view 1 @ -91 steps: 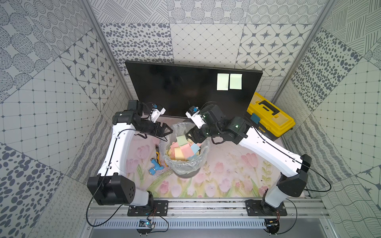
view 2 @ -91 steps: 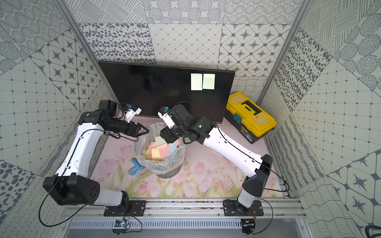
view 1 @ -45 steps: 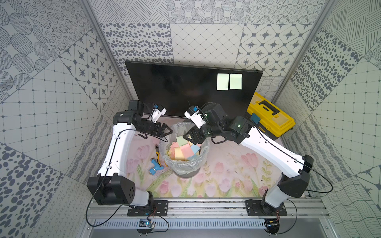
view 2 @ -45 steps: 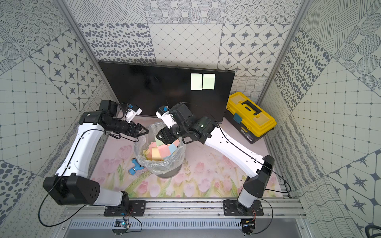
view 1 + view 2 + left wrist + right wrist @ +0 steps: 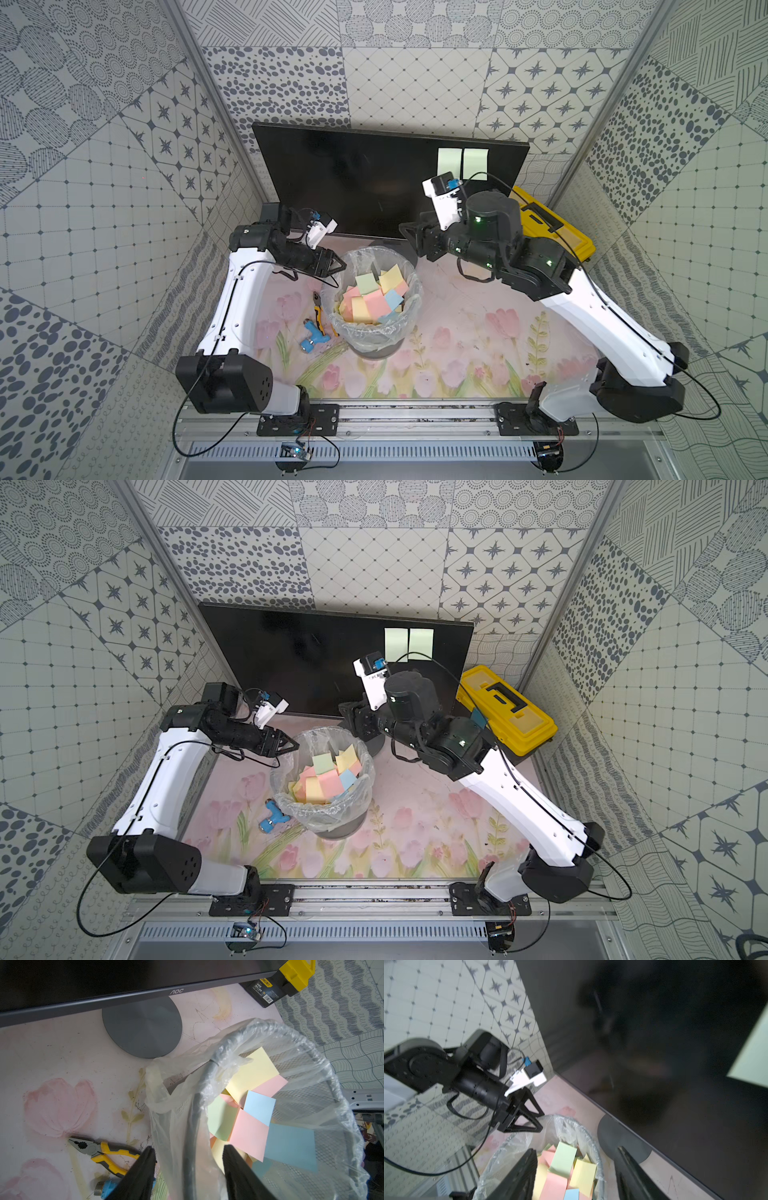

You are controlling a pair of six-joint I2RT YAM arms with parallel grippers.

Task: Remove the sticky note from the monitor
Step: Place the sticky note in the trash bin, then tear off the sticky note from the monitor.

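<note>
The black monitor [image 5: 365,178] [image 5: 307,658] stands at the back. Two pale green sticky notes, one [image 5: 449,163] [image 5: 395,643] beside the other [image 5: 475,163], are stuck side by side near its upper right corner. An edge of a sticky note [image 5: 751,1057] shows in the right wrist view. My right gripper [image 5: 409,237] [image 5: 576,1153] is open and empty, hovering between the bin and the screen, below and left of the notes. My left gripper [image 5: 338,266] [image 5: 188,1149] is open, its jaws either side of the bin's lined rim [image 5: 193,1118].
A mesh bin [image 5: 415,286] with a clear liner holds several coloured notes in the middle of the mat. Yellow pliers [image 5: 318,307] and a blue fitting [image 5: 313,338] lie to its left. A yellow toolbox [image 5: 548,232] sits at the back right. The monitor's round base [image 5: 143,1026] is behind the bin.
My right arm has lifted from over the bin and swung back and right toward the screen. The left gripper's jaws have stayed open at the bin's rim.
</note>
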